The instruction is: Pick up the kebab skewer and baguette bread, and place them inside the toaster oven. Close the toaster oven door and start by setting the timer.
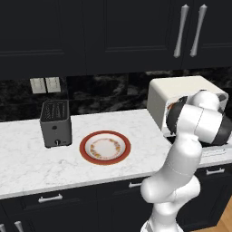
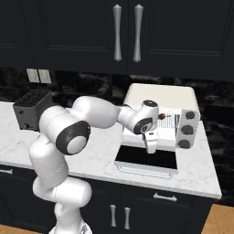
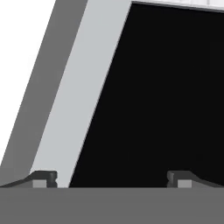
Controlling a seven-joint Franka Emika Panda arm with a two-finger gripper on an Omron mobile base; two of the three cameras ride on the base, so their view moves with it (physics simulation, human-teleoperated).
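Hovering with fingers spread wide and empty, the gripper (image 2: 151,148) is pointing down at the lowered toaster oven door (image 2: 146,158), probably preparing to lift it.

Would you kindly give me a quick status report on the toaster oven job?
Gripper open, empty, just above the toaster oven door. Door folded down flat. Skewer on the rack inside. Plate bare; baguette not made out.
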